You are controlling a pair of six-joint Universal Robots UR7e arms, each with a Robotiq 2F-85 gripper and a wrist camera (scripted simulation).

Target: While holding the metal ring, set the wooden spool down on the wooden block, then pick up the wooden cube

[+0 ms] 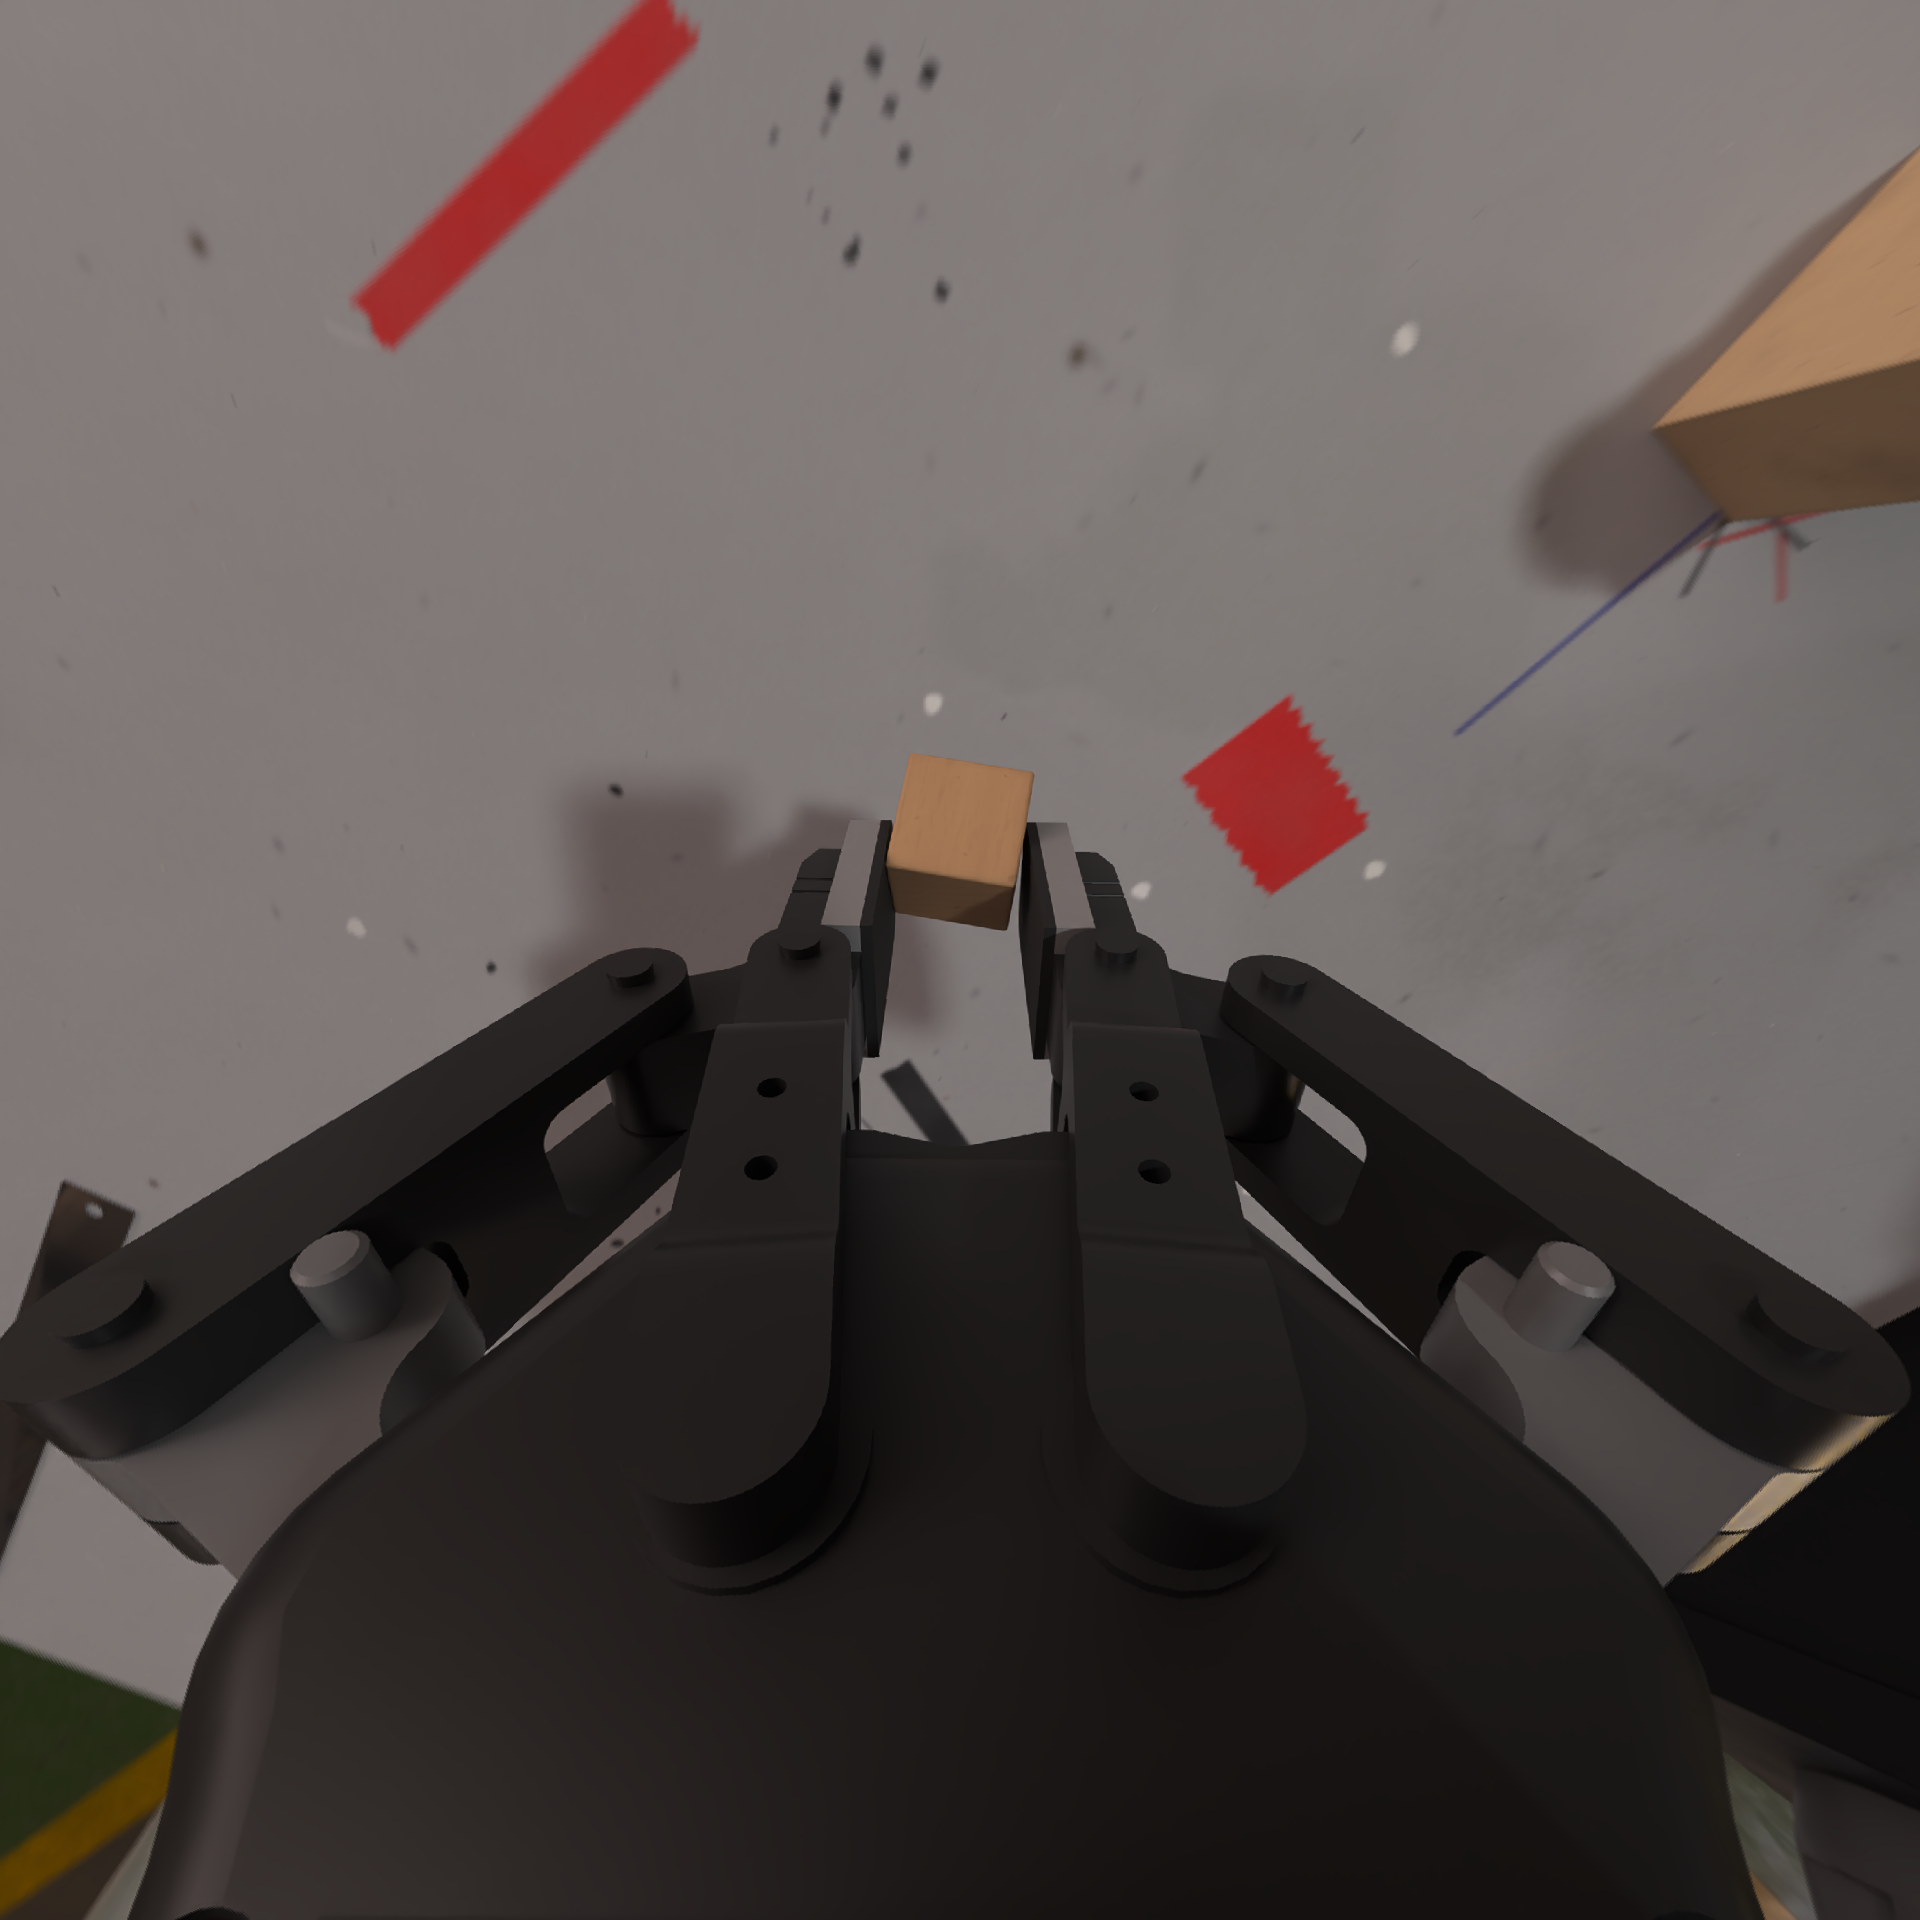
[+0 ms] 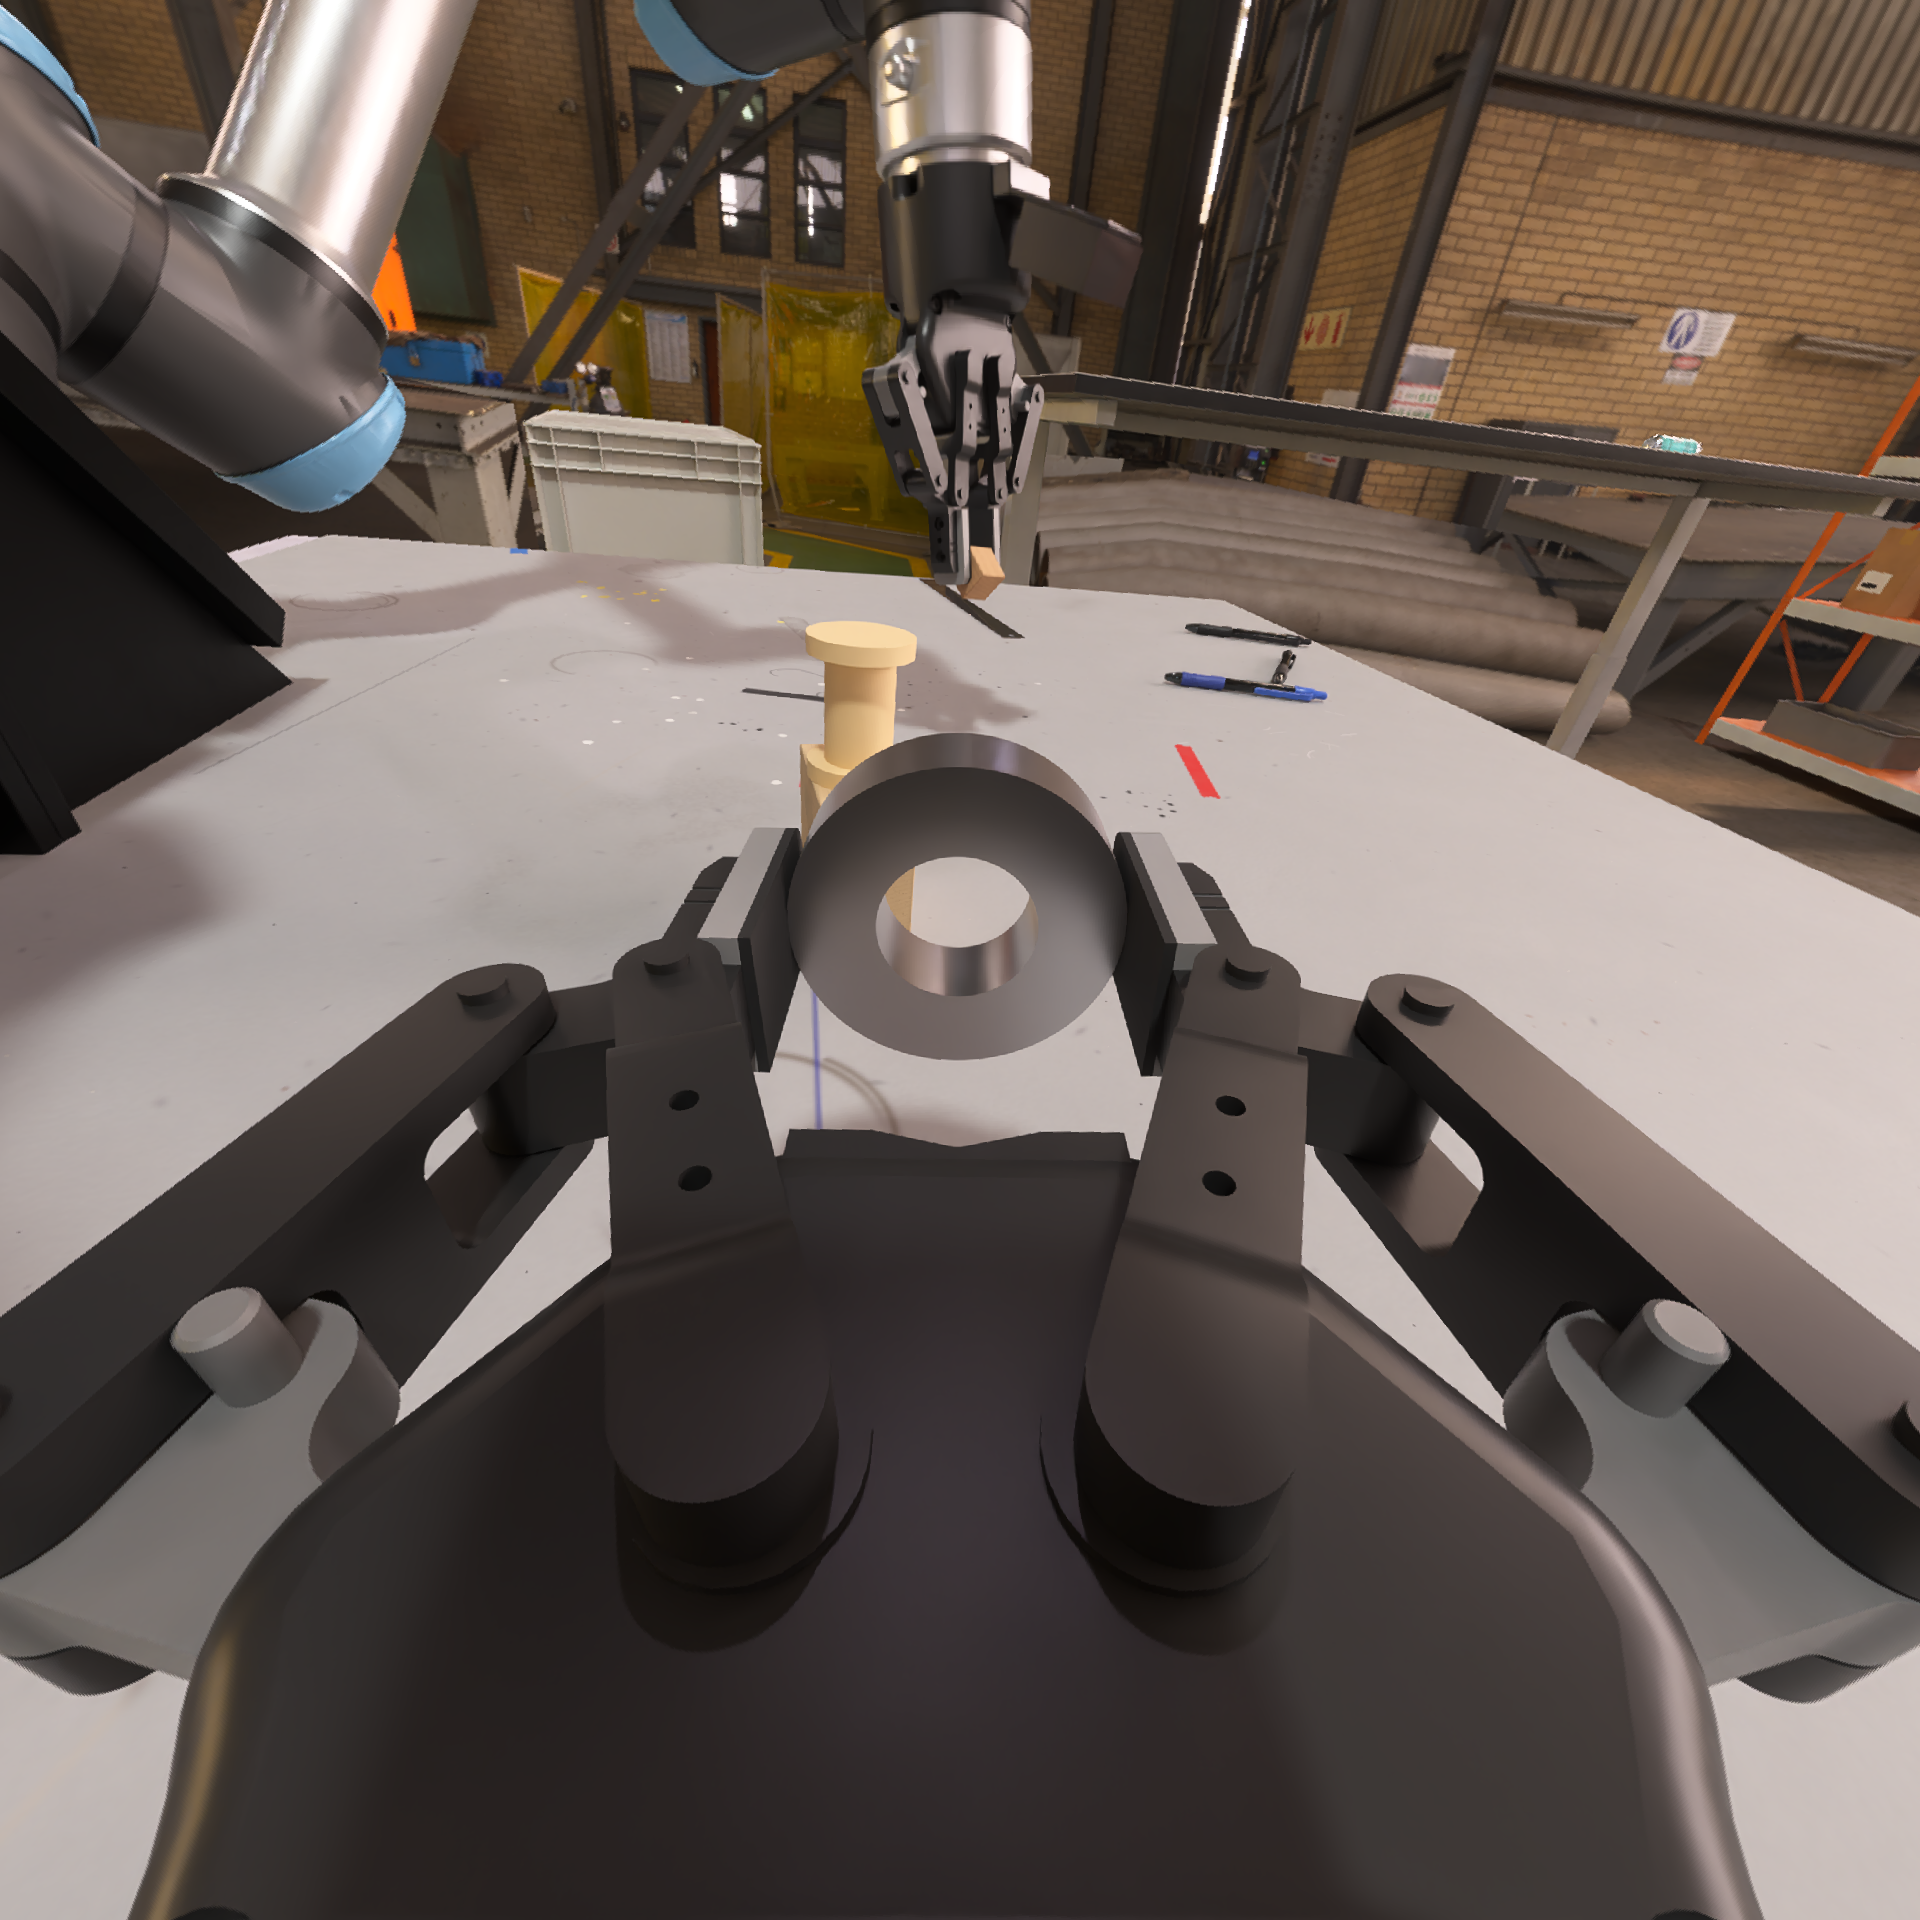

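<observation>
Cube and ring both gripped, spool parked upright.

The wooden block [image 1: 1813,358] is cut off at the left wrist view's edge and mostly hidden behind the metal ring [image 2: 956,899] in the right one. The wooden spool [image 2: 857,691] is seen standing with its long axis vertical, its lower flange partly covered by the ring. The smooth grey ring is pinched by the right gripper [image 2: 956,914], bore facing the camera. The small wooden cube [image 1: 961,854] is clamped off the grey table [image 1: 520,623] by the left gripper [image 1: 956,878], slightly tilted.
</observation>
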